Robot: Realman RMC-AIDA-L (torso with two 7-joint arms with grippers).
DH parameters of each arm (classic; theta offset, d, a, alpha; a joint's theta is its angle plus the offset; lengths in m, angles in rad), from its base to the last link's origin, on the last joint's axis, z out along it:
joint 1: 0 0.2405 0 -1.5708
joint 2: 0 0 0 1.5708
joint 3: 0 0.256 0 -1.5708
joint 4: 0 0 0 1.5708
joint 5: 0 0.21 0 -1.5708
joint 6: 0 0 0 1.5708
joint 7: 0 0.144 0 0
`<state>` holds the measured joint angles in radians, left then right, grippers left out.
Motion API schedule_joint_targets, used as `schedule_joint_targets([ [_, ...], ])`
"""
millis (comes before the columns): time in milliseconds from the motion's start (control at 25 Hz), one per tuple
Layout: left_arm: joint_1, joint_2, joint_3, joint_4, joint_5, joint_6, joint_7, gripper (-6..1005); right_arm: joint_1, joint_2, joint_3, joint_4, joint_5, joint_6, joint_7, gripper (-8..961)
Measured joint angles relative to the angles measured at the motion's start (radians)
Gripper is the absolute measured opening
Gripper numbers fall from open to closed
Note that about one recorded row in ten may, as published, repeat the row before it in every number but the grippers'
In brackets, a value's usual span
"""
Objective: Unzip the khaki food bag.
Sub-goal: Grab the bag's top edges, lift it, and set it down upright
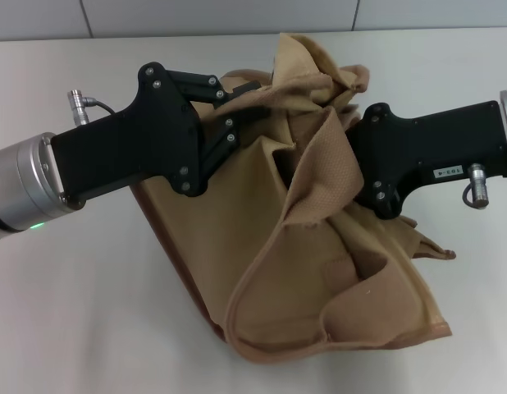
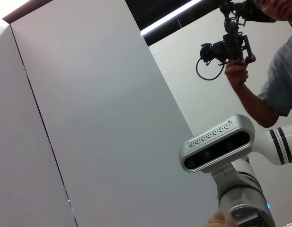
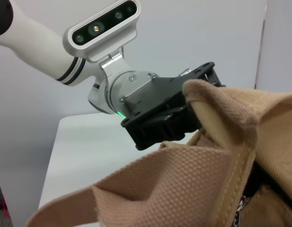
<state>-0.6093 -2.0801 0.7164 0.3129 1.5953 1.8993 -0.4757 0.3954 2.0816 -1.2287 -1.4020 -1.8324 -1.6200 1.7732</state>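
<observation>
The khaki food bag lies crumpled on the white table, its wide webbing handles bunched up at the top. My left gripper reaches in from the left and is shut on the bag's top edge fabric. My right gripper reaches in from the right and is buried in the folds by the handle. In the right wrist view the bag's webbing fills the foreground, with a small metal zipper piece beside it and my left gripper behind the fabric.
The table's far edge meets a light wall. The left wrist view faces up at wall panels, my right arm's wrist camera and a person with a camera.
</observation>
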Motion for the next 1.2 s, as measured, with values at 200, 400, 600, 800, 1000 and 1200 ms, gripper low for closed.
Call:
schedule_joint_targets([
  [200, 0.0, 0.0, 0.0, 0.0, 0.0, 0.0, 0.0, 59, -0.006, 0.004, -0.001, 0.0, 0.001, 0.008, 0.002, 12],
  [400, 0.0, 0.0, 0.0, 0.0, 0.0, 0.0, 0.0, 59, -0.008, 0.004, -0.005, -0.011, 0.002, 0.009, 0.001, 71],
  [600, -0.004, 0.0, 0.0, 0.0, 0.0, -0.001, -0.001, 60, -0.04, 0.005, -0.004, -0.068, 0.003, 0.002, 0.006, 130],
  [800, -0.007, 0.0, 0.0, 0.0, 0.0, -0.002, -0.002, 60, -0.048, 0.005, -0.003, -0.074, 0.005, 0.006, 0.007, 290],
  [1000, -0.012, 0.0, 0.002, 0.0, 0.0, -0.007, -0.003, 60, -0.022, 0.006, -0.009, -0.031, 0.006, 0.013, 0.003, 568],
  [1200, -0.014, 0.0, 0.004, -0.001, 0.0, -0.008, -0.003, 60, -0.014, 0.007, -0.048, -0.016, 0.006, 0.074, -0.004, 705],
])
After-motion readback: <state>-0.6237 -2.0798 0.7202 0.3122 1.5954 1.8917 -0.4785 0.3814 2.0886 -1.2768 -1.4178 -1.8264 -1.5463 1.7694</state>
